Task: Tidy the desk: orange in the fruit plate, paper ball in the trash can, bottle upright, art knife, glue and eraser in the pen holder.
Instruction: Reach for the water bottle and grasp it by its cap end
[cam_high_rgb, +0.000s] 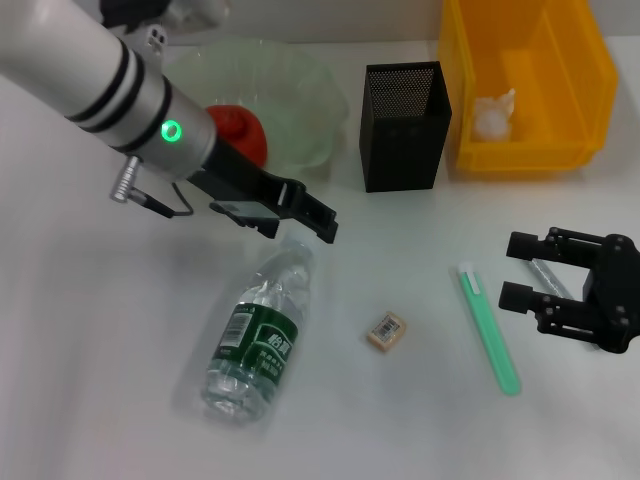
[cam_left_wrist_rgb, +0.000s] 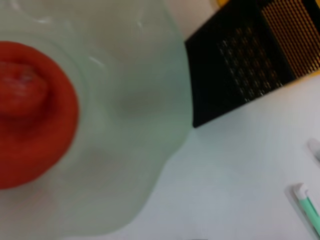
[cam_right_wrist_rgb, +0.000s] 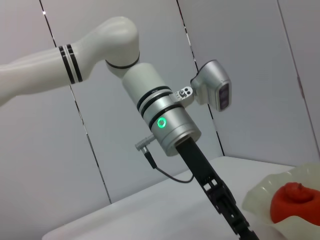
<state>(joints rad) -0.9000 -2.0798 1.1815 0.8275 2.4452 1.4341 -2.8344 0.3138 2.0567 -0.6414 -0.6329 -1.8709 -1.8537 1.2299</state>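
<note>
Hovering with jaws spread and empty, the left gripper (cam_high_rgb: 300, 215) sits just above the cap end of the bottle (cam_high_rgb: 256, 340), which lies on its side on the table (cam_high_rgb: 90, 350), cap pointing far. Just behind it the orange (cam_high_rgb: 240, 135) rests in the fruit plate (cam_high_rgb: 300, 90). Right of the plate stands the pen holder (cam_high_rgb: 403, 127), and right of that the trash can (cam_high_rgb: 525, 85) with the paper ball (cam_high_rgb: 492, 115) inside. The eraser (cam_high_rgb: 386, 331) lies flat near centre, right of the bottle. Further right lies the green art knife (cam_high_rgb: 490, 330). Beside it the right gripper (cam_high_rgb: 525, 272) hangs high, jaws part open and empty, over a grey stick (cam_high_rgb: 548, 277), partly hidden.
</note>
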